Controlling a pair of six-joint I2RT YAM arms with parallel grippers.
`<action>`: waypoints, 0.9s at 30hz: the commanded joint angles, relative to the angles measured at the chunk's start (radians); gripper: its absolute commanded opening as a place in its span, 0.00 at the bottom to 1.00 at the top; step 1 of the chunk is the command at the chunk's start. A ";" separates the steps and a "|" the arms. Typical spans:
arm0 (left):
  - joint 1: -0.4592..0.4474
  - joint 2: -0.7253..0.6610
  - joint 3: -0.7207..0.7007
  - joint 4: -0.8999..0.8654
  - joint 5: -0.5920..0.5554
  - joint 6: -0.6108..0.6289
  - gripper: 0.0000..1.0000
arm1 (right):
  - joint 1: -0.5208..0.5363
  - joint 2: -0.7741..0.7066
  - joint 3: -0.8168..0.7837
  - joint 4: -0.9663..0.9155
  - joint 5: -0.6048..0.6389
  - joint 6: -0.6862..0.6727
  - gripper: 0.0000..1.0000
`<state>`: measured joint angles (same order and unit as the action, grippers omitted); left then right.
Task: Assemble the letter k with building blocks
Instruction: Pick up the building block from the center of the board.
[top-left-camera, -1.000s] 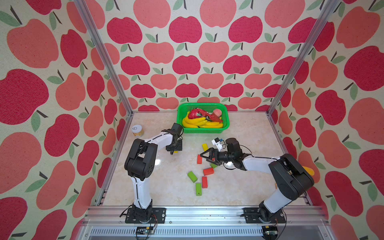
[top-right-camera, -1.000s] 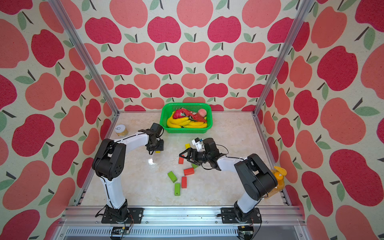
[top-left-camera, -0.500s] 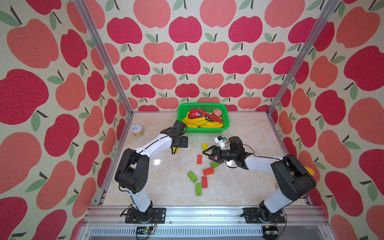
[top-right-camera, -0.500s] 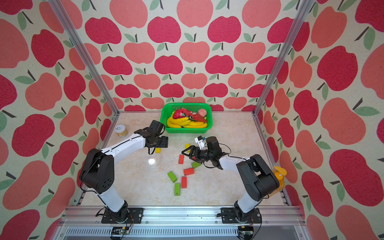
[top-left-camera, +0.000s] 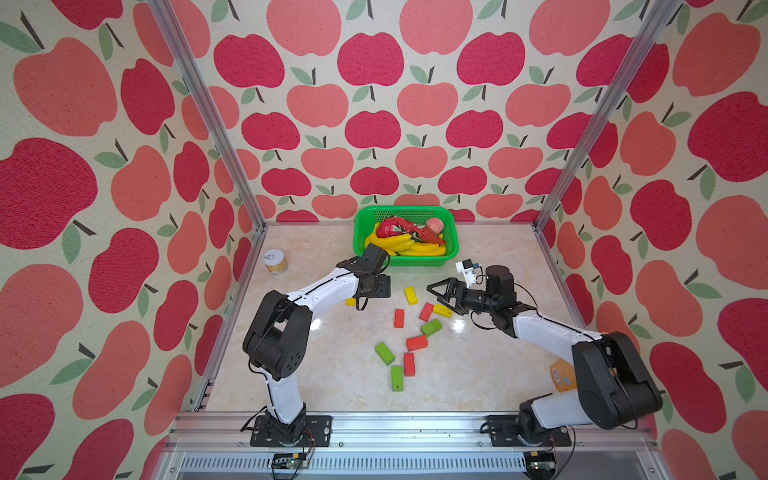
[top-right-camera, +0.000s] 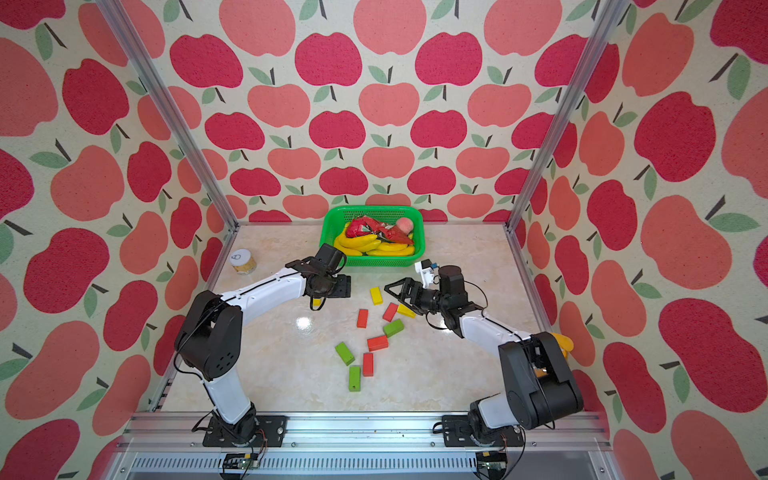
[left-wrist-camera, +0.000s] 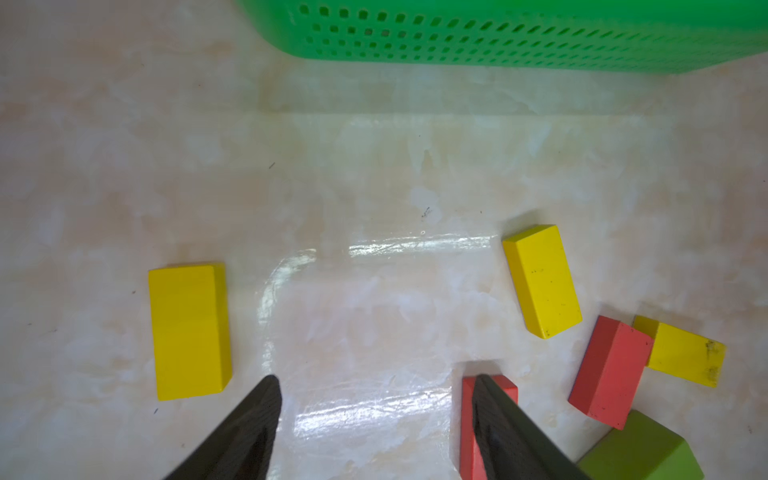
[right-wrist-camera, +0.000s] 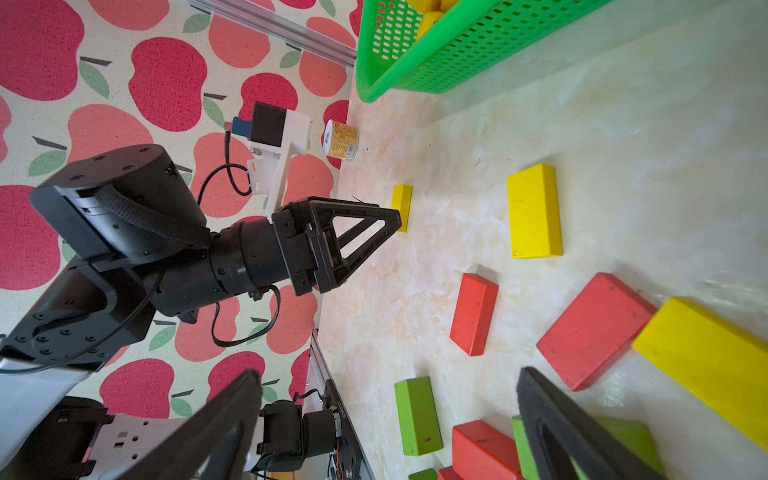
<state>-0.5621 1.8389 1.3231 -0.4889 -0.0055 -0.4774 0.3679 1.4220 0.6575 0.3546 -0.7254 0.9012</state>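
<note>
Ten small oblong painted building blocks (top-left-camera: 417, 343), red, yellow or green, lie flat and scattered on the pale glossy marbled tabletop (top-left-camera: 324, 374) in both top views, between the two arms and in front of the green perforated plastic basket (top-left-camera: 360, 245). The black left gripper (top-left-camera: 380, 287) hangs low beside a lone yellow block (top-left-camera: 351, 301), which the arm partly hides. The black right gripper (top-left-camera: 434, 291) hovers with its jaws spread near a tilted red block (top-left-camera: 426, 311); the same spread shows in a top view (top-right-camera: 392, 289).

From the left wrist, the left gripper (left-wrist-camera: 376, 380) has its fingers apart with only bare tabletop between them. The lone yellow block (left-wrist-camera: 189, 332) lies just outside one finger, and an upright-lying red brick (left-wrist-camera: 467, 419) is half hidden behind the other.

From the right wrist, the right gripper (right-wrist-camera: 388, 374) stands wide apart and holds nothing. A green block (right-wrist-camera: 417, 415) lies on the tabletop beyond the fingers, and the left gripper (right-wrist-camera: 365, 232) shows side-on near the lone yellow block (right-wrist-camera: 402, 203)
</note>
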 joint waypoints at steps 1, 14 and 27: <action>-0.028 0.062 0.058 0.016 0.032 -0.093 0.75 | -0.030 -0.034 -0.021 -0.080 0.024 -0.037 0.99; -0.170 0.326 0.317 -0.075 -0.102 -0.199 0.69 | -0.086 -0.069 -0.062 -0.030 -0.015 0.018 0.99; -0.203 0.441 0.436 -0.145 -0.146 -0.259 0.65 | -0.087 -0.053 -0.062 -0.009 -0.036 0.035 0.99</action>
<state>-0.7589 2.2436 1.7325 -0.5648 -0.1204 -0.7147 0.2874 1.3579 0.6071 0.3347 -0.7399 0.9249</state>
